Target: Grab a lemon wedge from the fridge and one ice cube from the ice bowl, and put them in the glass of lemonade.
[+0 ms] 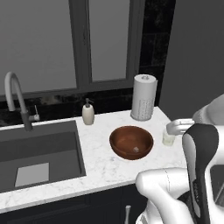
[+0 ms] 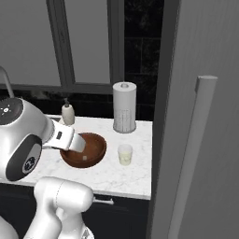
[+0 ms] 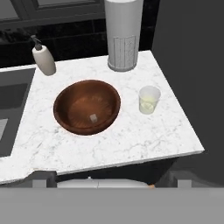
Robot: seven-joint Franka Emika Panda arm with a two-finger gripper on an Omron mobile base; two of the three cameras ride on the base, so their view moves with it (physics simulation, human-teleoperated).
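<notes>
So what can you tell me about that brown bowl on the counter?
The ice bowl is wide, round and shallow, glossy reddish-brown with faint rings inside, a bit like polished wood. It sits upright on the white marble counter, between the sink and the glass of lemonade, not touching either. One tiny pale ice cube rests near its bottom.

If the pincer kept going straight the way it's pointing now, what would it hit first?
Most likely the ice bowl, which sits near the middle of the hand view with the ice cube inside; depth is hard to judge, so it might meet the counter instead.
</notes>
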